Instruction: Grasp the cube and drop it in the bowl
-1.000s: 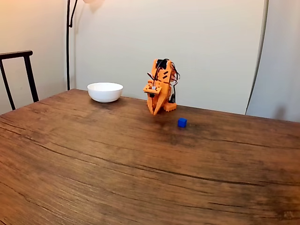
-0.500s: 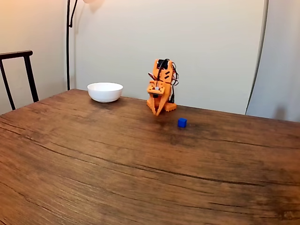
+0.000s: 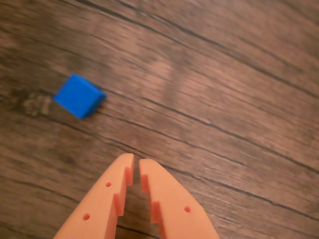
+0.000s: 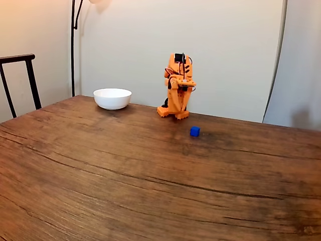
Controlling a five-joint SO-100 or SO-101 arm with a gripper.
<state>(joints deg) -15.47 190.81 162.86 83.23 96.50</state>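
Note:
In the wrist view the tiny blue cube (image 3: 79, 96) lies on the wooden table (image 3: 224, 99), up and to the left of my gripper (image 3: 136, 161). The two orange fingers (image 3: 107, 199) come in from the bottom edge, shut with only a thin slit between them and nothing held. In the fixed view the cube (image 4: 195, 131) sits alone a short way in front of and right of the folded orange arm (image 4: 178, 90). The white bowl (image 4: 112, 98) stands on the table left of the arm, well apart from the cube.
A dark chair (image 4: 20, 75) stands at the table's left edge and a thin lamp pole (image 4: 73, 45) rises behind the bowl. The wall runs close behind the arm. Broad bare wood (image 4: 150, 175) spreads in front.
The arm has drawn up and turned from facing front-left toward the right, the cube's side. Cube and bowl have not moved.

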